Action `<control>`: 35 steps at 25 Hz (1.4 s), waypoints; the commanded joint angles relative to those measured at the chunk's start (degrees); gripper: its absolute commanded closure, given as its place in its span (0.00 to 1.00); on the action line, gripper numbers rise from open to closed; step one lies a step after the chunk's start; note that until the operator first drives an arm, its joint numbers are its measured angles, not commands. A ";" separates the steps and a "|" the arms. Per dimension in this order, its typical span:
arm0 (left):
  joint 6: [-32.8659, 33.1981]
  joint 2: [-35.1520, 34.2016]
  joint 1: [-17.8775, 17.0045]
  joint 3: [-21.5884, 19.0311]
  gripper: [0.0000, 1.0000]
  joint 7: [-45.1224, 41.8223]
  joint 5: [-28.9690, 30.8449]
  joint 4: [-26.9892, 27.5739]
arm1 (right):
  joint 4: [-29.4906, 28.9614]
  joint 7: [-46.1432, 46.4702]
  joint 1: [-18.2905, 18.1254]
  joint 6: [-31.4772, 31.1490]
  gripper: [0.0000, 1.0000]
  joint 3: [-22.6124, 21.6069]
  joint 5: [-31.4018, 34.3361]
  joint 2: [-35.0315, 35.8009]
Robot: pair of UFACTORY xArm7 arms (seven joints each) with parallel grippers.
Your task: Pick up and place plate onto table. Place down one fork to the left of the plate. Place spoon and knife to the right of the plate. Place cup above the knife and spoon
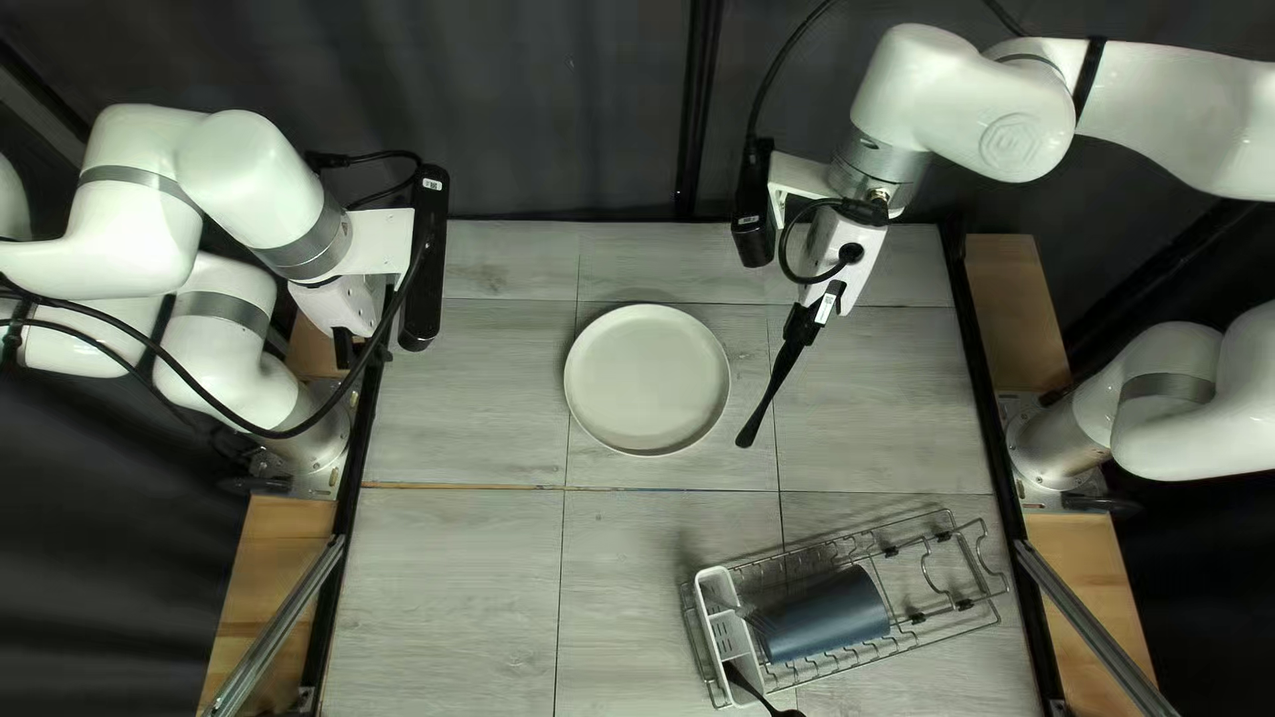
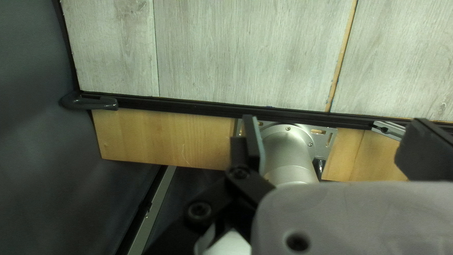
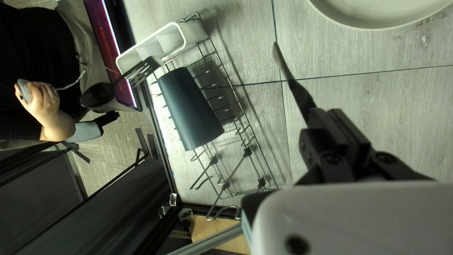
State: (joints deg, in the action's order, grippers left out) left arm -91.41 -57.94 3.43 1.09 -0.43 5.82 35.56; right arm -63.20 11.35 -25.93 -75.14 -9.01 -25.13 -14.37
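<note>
Right gripper [image 1: 804, 323]: clamped on the knife [image 1: 770, 396], pads closed on its handle end. Knife's free tip points away from the gripper, toward the table's near edge and slanting left in the top left view. Long axis runs on that same diagonal. Knife is just right of the plate [image 1: 647, 380], not touching it. Can't tell if the tip touches the table [image 1: 452, 584].

Plate lies flat, face up, mid-table toward the far side. Round, so no long axis to call.

Left gripper [image 1: 356, 348]: fingers apart, nothing between them. It's at the table's left edge; its wrist view looks down on the left arm's base [image 2: 289, 153].

Cup [image 1: 826, 615] is on its side in the wire rack [image 1: 950, 624], near side, right of centre. Its long axis runs roughly along the rack's length, right end angled toward the far side. White caddy [image 1: 711, 588] sits at the rack's left end. Black spoon [image 3: 99, 96] sticks out by the caddy, bowl end outward past the near edge. A person's hand [image 3: 43, 101] shows beyond that edge, holding something pale.
</note>
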 commanded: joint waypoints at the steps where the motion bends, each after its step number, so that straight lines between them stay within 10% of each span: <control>1: 0.00 0.00 0.00 0.00 0.00 0.00 0.00 0.00 | 1.97 0.44 -1.57 3.80 1.00 2.37 -5.03 1.78; 24: 0.00 0.00 0.00 0.00 0.00 0.00 0.00 0.00 | 20.20 -5.68 -2.43 34.09 1.00 2.68 -26.29 -4.27; 35: 0.00 0.00 0.00 0.00 0.00 0.00 0.00 0.00 | 20.20 -5.68 -2.43 34.09 1.00 2.68 -26.29 -4.27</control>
State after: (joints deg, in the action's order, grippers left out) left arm -91.41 -57.94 3.43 1.09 -0.43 5.82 35.56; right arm -43.00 5.67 -28.36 -41.05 -6.34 -51.42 -18.64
